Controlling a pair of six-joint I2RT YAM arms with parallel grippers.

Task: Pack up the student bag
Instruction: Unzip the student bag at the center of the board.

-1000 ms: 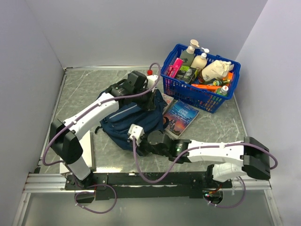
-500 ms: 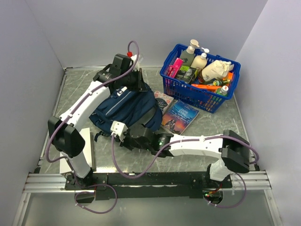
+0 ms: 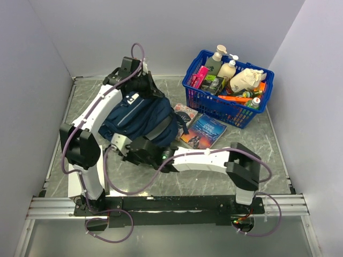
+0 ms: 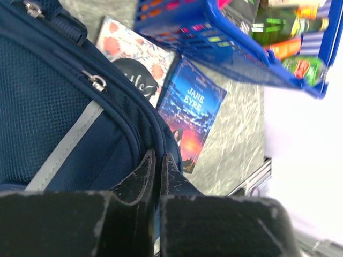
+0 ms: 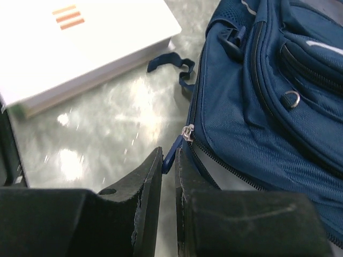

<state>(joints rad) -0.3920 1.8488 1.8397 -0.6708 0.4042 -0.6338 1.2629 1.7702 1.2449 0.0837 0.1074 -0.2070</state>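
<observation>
The navy student bag [image 3: 142, 119] lies on the table, front pockets up. My left gripper [image 3: 146, 90] is at its far end and, in the left wrist view, is shut [image 4: 158, 159] on a fold of the bag's fabric [image 4: 64, 123]. My right gripper [image 3: 124, 147] is at the bag's near left edge. In the right wrist view it is shut [image 5: 170, 155] on the blue zipper pull [image 5: 172, 149] of the main zip, beside the bag [image 5: 268, 91]. A long stretch of the zip behind the pull stands open.
A blue plastic basket [image 3: 199, 97] full of bottles and packets stands at the back right. A floral book [image 3: 184, 113] and a Jane Eyre book [image 3: 204, 130] lie between basket and bag. A white book [image 5: 80, 43] lies left of the bag.
Both arms have swung left. The bag has moved left and turned with them. My right gripper has travelled left along the bag's near edge with the zipper pull.
</observation>
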